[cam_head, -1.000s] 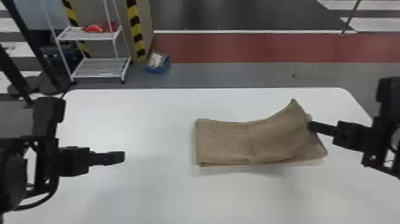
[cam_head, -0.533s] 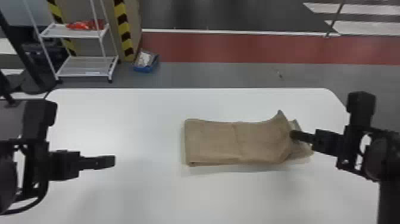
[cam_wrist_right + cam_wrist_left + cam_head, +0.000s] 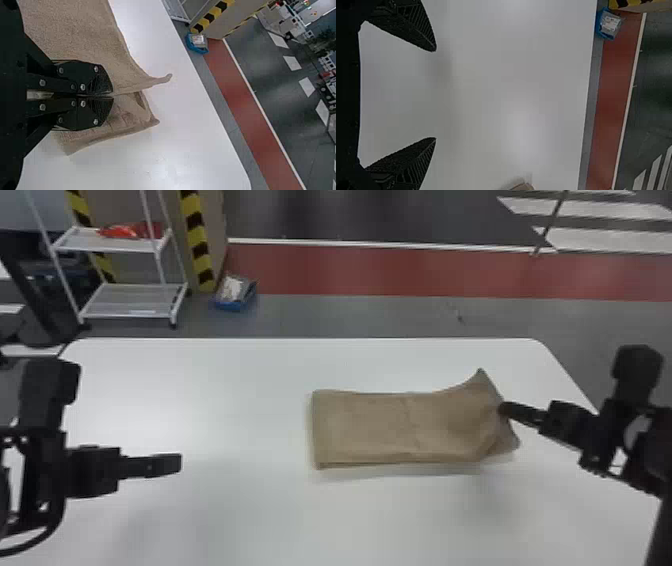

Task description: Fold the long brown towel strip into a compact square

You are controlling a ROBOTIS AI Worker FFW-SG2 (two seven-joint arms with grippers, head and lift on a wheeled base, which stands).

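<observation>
The brown towel (image 3: 370, 425) lies folded in layers right of the table's middle, its right end raised and creased. At that end is my right gripper (image 3: 504, 409), and in the right wrist view the right gripper (image 3: 112, 95) is shut on the upper layer of the towel (image 3: 79, 31), with a lower layer spread beneath. My left gripper (image 3: 179, 463) is over the left part of the table, apart from the towel. In the left wrist view the left gripper (image 3: 435, 95) stands wide open with nothing between its fingers; a towel corner (image 3: 522, 186) peeks in.
The white table (image 3: 225, 400) carries the towel. Past its far edge, on the floor, are a white rack (image 3: 132, 302) holding a red item and a blue box (image 3: 235, 302), beside a yellow-and-black striped panel (image 3: 197, 245).
The head view has shifted, so the table and rack sit farther left. My right gripper has moved slightly right, pulling the towel's raised right end outward. The left arm looks still.
</observation>
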